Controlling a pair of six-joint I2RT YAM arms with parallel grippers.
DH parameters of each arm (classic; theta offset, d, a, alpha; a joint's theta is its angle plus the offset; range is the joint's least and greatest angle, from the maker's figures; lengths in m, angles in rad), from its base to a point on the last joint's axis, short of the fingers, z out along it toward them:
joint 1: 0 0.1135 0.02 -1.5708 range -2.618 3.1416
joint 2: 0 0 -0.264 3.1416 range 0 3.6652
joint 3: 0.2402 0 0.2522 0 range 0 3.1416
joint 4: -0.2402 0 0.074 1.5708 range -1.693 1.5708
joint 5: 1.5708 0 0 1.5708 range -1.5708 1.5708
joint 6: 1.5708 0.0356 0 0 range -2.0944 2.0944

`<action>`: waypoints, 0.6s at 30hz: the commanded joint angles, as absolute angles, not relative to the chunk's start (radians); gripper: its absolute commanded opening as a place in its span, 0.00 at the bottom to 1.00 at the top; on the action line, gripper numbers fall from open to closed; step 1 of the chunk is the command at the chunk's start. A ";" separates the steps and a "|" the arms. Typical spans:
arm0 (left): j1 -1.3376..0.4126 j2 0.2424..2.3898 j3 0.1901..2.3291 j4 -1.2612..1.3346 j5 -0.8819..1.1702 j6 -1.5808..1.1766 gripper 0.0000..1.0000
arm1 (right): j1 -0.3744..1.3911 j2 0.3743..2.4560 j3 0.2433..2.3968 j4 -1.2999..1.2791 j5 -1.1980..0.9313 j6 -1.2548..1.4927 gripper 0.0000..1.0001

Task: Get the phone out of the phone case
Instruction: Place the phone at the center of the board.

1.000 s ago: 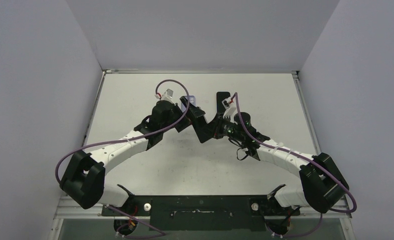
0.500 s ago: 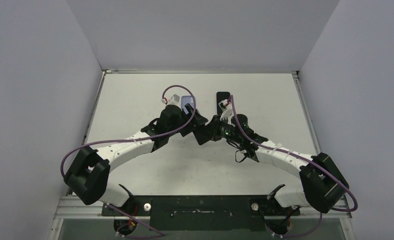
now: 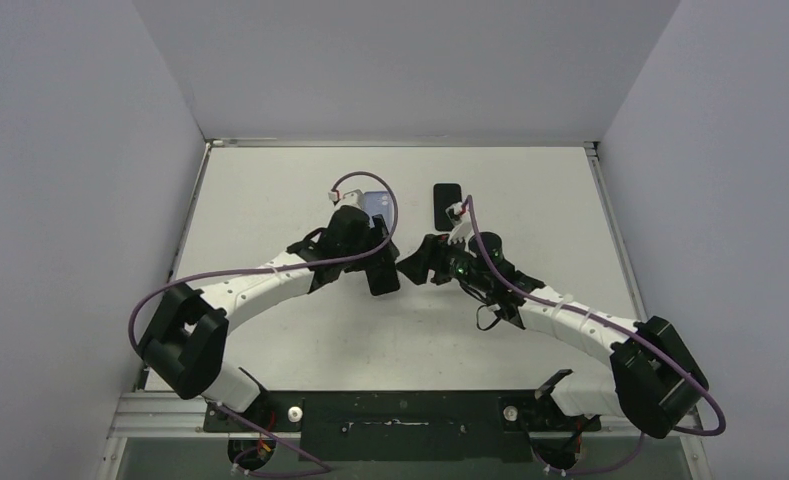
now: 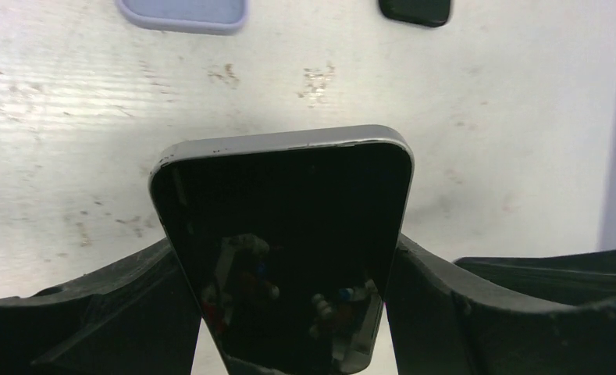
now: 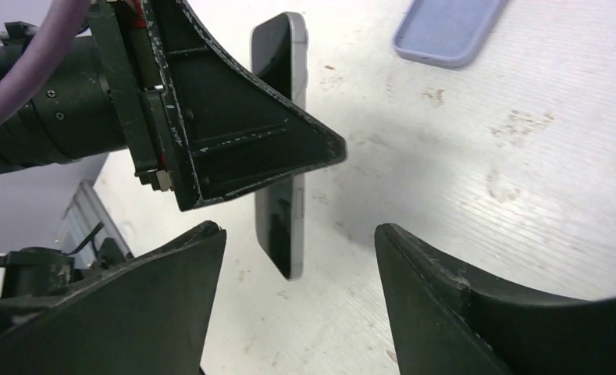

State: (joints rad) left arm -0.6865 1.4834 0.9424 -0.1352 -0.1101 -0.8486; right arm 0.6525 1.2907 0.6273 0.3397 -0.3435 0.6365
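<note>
The phone (image 4: 289, 234), dark-screened with a silver rim, is clamped by its side edges in my left gripper (image 4: 285, 258). It hangs above the white table. In the right wrist view the phone (image 5: 285, 211) shows edge-on, partly behind a left finger (image 5: 234, 141). The lavender phone case (image 3: 375, 205) lies flat on the table beyond, apart from the phone. It also shows as the case (image 4: 183, 12) and the case (image 5: 449, 27). My right gripper (image 5: 298, 234) stands open just short of the phone's free end, touching nothing. From above, the left gripper (image 3: 382, 272) and right gripper (image 3: 417, 262) sit close together.
A flat black rectangle (image 3: 447, 205), phone or case I cannot tell, lies right of the lavender case. Its corner shows in the left wrist view (image 4: 415, 9). Grey walls enclose the table (image 3: 270, 190) on three sides. Purple cables loop over both arms.
My right gripper has let go of the phone and opened. My left gripper has closed on the phone.
</note>
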 commanded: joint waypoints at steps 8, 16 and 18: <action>-0.658 1.728 1.191 -0.398 -0.157 -0.567 0.00 | 0.494 1.148 0.571 0.167 -0.235 0.591 0.84; -0.647 1.897 1.340 -0.479 -0.173 -0.576 0.09 | 0.444 1.098 0.562 0.111 -0.203 0.553 0.85; -0.646 1.941 1.364 -0.493 -0.176 -0.585 0.15 | 0.440 1.093 0.556 0.106 -0.200 0.555 0.86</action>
